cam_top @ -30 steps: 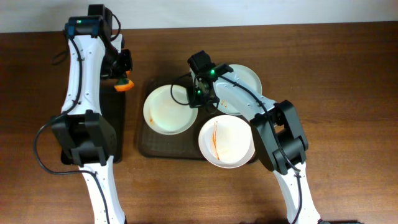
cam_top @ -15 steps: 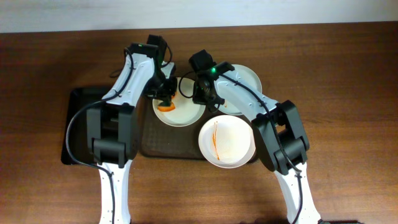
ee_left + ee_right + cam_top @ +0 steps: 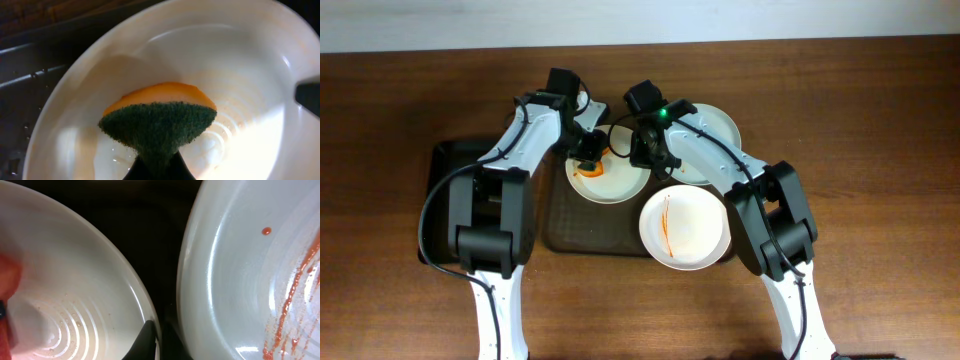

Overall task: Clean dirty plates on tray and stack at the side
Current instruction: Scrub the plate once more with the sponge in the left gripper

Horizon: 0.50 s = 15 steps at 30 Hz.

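A white plate (image 3: 616, 185) lies at the back left of the dark brown tray (image 3: 560, 228). My left gripper (image 3: 590, 156) is shut on an orange sponge with a green scouring face (image 3: 159, 125) and presses it onto this plate (image 3: 250, 75). My right gripper (image 3: 643, 157) is shut on the plate's right rim (image 3: 75, 280), with its fingers (image 3: 154, 341) pinching the edge. The pale green plate (image 3: 715, 125) lies at the back right with red sauce streaks (image 3: 295, 280). A second white plate (image 3: 685, 228) with an orange-red streak sits at the tray's front right.
A smaller narrow black tray (image 3: 445, 200) lies to the left of the brown tray, partly under my left arm. Brown wooden table (image 3: 880, 150) extends on the right and in front.
My left arm swung from the black tray over to the back-left plate with the sponge and now rubs it. The plate shifted slightly right. My right gripper stays on its rim.
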### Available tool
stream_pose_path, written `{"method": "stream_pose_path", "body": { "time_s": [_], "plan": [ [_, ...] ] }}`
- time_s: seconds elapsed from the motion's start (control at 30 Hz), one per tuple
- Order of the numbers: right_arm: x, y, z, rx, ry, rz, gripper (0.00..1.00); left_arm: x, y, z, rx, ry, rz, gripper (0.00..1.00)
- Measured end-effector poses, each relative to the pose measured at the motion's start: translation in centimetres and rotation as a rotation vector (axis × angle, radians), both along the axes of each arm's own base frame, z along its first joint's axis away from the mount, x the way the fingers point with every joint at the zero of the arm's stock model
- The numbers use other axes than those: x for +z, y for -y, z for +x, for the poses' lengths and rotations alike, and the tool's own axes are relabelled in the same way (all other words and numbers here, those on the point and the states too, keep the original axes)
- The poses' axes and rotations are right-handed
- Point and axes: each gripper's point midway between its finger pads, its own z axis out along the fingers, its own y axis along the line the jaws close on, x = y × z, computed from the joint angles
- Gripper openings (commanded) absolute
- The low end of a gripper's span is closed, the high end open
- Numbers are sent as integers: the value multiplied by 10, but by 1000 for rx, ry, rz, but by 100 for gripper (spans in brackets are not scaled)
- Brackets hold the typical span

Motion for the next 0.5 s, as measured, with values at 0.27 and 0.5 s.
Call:
{"method": "stream_pose_path", "body": {
  "time_s": [0.27, 0.5],
  "plan": [
    [0, 0, 0, 0, 1, 1, 4, -3, -43, -3, -43, 49, 292, 0],
    [0, 0, 0, 0, 2, 1, 4, -5, -29, -37, -86, -59, 213, 0]
  ]
}}
